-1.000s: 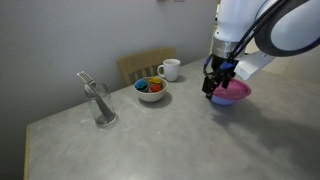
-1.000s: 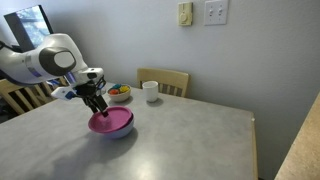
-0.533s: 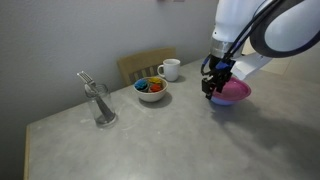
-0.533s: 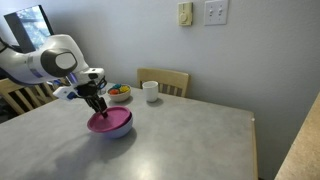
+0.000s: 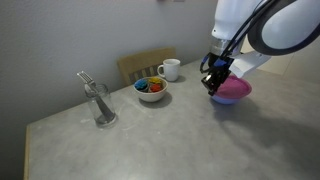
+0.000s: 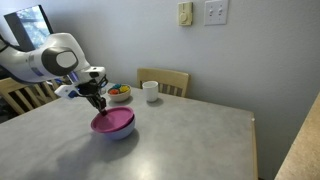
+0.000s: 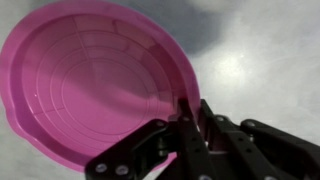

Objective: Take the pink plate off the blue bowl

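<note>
Wrist view: pincer (image 7: 185, 112) closed down to a narrow pinch on the rim of the pink plate (image 7: 95, 85). The grip sits at the plate's lower-right edge, and the rest of the disc spreads away up and left of the fingers.

In an exterior view the plate looks tilted, with the pincer side raised and the opposite edge resting on the blue bowl (image 6: 120, 133) on the table (image 6: 190, 140).

Risks, as judged:
- The hold is on one thin edge only, so the plate's own weight could make it pivot or slip out during the lift.
- The low edge may drag on the bowl's lip and shove or tip the bowl.
- A sideways swing could reach the white bowl of colourful bits (image 5: 151, 88) to the left.
</note>
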`<action>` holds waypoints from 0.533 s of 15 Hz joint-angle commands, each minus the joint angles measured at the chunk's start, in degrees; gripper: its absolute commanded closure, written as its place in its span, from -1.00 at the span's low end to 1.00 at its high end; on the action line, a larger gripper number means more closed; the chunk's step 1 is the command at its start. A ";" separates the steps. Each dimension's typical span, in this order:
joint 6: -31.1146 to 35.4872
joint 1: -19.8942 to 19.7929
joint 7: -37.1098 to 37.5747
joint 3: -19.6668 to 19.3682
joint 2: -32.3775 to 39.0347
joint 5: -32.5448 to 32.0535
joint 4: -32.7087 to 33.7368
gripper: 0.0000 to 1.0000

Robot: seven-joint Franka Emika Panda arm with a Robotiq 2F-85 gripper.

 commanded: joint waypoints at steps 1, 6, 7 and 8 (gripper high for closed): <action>0.25 1.07 -1.70 -1.53 0.55 1.57 0.51 0.94; -4.97 5.16 3.24 -5.56 -3.54 -3.60 -0.26 0.94; -6.80 6.34 4.84 -6.40 -4.63 -5.48 -0.25 0.94; -8.97 7.53 6.92 -7.04 -5.75 -7.88 -0.07 0.94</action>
